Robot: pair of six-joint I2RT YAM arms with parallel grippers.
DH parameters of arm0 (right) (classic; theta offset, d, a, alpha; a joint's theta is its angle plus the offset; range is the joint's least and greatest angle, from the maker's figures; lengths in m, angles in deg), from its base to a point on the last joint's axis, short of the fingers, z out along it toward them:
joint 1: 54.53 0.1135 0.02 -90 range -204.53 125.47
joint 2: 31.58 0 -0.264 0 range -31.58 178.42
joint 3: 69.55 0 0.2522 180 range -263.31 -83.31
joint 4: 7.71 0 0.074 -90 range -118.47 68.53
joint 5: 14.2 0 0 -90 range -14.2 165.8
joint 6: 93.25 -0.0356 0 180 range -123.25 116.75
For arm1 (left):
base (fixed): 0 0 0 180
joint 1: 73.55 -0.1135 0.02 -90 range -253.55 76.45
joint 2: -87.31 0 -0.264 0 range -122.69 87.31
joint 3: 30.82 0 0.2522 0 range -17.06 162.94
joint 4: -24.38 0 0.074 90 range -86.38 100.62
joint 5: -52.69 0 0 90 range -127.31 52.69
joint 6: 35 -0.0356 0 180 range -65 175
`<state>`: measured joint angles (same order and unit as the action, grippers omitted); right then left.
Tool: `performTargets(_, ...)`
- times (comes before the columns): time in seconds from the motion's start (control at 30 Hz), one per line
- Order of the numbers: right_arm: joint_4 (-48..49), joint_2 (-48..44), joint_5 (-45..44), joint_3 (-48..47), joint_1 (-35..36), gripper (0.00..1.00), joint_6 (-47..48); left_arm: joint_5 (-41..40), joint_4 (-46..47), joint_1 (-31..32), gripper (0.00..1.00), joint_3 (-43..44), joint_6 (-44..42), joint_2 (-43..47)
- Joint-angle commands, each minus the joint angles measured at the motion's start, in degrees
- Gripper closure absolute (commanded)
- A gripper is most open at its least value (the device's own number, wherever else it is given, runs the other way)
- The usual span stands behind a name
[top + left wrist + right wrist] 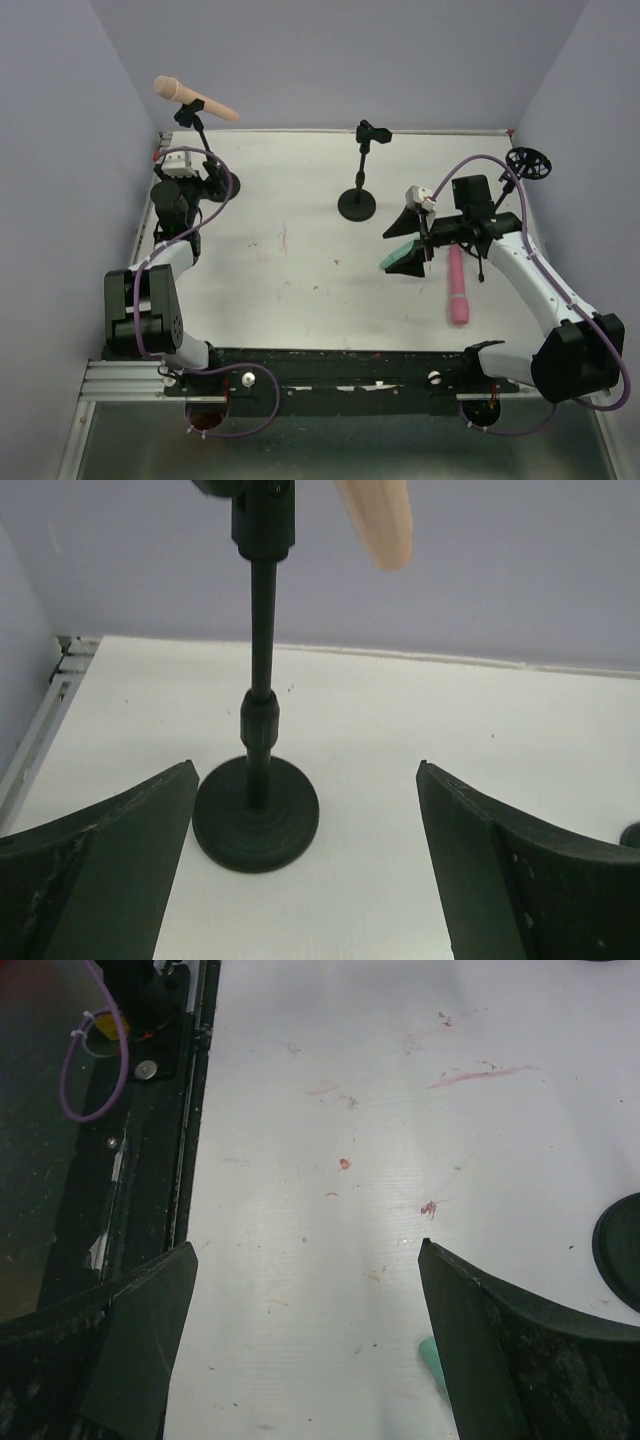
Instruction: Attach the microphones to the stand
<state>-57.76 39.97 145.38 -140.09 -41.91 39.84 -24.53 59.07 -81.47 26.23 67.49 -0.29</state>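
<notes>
Three toy microphones. The peach-tan plastic microphone (pixel 195 100) sits clipped on a black stand (pixel 203 140) well left of the empty black round-base middle stand (pixel 358 175). The mint-teal microphone (pixel 402 258) lies on the white table (pixel 290 280) just right of that stand, and the pink microphone (pixel 457 287) lies further right. They're likely light, rigid and smooth, so grip mid-body. The right gripper (pixel 305 1260) is spread open, angled down, with the teal one at its finger edge, not between. The left gripper (pixel 305 780) is spread open too, facing the peach one's stand.
</notes>
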Motion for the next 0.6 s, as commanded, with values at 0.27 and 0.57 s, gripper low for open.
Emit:
performTargets(0.27,4.46,-4.05,-2.26,5.17,-1.64,0.00,1.57,4.42,-19.68,-0.86,0.02,-4.54,11.32,21.31)
performTargets(0.57,9.24,-5.54,-7.08,5.11,-1.64,0.00,-7.57,27.29,-27.86,1.58,0.02,-0.58,21.18,25.62)
